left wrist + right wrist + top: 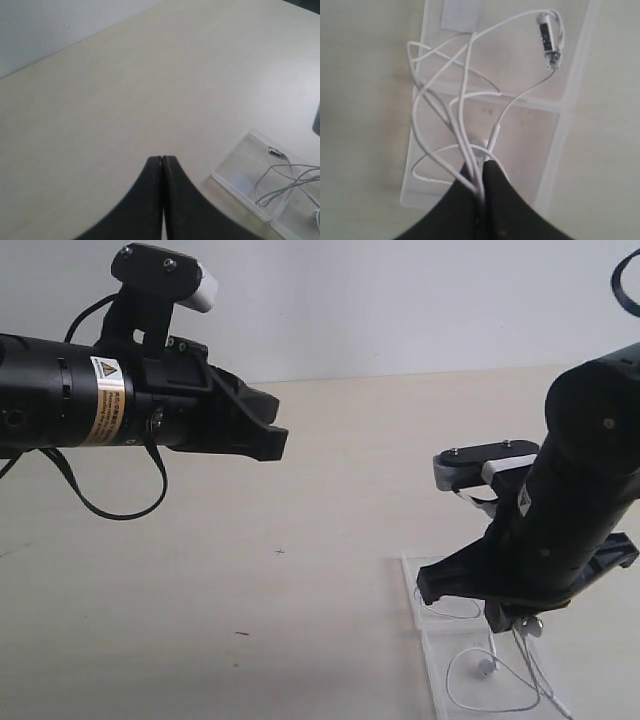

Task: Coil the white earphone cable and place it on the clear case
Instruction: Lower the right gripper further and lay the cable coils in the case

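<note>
Pale table (300, 590) is carrying everything. Nearest, the right gripper (480, 167) is pinching several strands of the cable (465, 100) between closed jaws, just over the case (570, 100). The loops are hanging loosely and spreading over both panels, and the remote (547, 37) is resting near the sticker (461, 14). Probably the bundle is being held gathered so that it is landing inside the edges. Farther back, the left gripper (162, 160) is hovering high, its fingers pressed together with nothing between them, well apart from the case, I think to be leaving room. Behind, a white wall (400, 300) is closing the view.
</note>
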Controlling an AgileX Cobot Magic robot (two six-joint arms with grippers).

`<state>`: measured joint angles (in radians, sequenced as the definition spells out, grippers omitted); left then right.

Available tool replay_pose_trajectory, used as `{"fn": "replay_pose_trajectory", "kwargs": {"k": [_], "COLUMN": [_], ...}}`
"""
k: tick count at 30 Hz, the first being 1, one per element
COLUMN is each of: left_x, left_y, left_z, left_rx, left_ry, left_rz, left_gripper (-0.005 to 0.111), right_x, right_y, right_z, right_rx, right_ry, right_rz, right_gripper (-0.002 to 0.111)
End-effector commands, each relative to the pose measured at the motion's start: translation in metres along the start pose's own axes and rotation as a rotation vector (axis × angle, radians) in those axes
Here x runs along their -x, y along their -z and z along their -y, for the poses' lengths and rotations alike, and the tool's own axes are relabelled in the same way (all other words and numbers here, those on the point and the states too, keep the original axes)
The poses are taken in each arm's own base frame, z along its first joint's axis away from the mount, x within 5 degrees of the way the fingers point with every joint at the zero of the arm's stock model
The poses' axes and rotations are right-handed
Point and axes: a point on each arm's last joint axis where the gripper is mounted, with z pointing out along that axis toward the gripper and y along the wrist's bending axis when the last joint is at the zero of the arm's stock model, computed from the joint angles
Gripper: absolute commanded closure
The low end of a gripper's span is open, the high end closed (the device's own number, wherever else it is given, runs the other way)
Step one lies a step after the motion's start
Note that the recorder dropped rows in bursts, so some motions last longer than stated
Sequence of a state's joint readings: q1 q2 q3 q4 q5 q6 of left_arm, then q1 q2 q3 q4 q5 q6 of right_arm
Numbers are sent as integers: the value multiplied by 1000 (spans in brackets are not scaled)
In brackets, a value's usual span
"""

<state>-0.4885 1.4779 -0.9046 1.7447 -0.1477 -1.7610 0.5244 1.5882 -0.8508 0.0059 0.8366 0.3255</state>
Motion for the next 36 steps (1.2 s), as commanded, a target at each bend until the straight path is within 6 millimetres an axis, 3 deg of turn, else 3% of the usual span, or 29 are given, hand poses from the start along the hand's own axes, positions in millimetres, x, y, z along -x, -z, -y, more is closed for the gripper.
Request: {"fn": "replay_pose_trajectory", "kwargs": {"k": [1,8,14,18,22,24,31,36], "left_x": [-2,-2,-2,-2,-2,-2,-2,-2], "left_y": [0,0,0,0,0,0,0,0], "left_z": [0,1,2,2,2,2,2,2], "left_rx": [-6,-15,-28,-28,-28,-28,-25,-25], "left_ry": [2,2,2,2,2,2,2,2], "left_rz": [-7,-8,-11,-11,-11,-11,-10,-10], "left_gripper": [107,107,107,107,107,107,107,107], "right_x": [6,13,16,15,14,12,20,26], "right_y": [-17,-40,-45,-44,-44,-43,-17,-10], "right_z": [-1,-3,0,0,2,3,-2,-9], "right_rx": [-7,-7,-47,-51,-69,-75,-62,0], "right_ry": [13,13,-14,-9,2,1,-25,-72], "right_rz": [-8,-5,9,6,-12,-26,-43,-37], "right_gripper": [108,108,106,89,56,48,47,47]}}
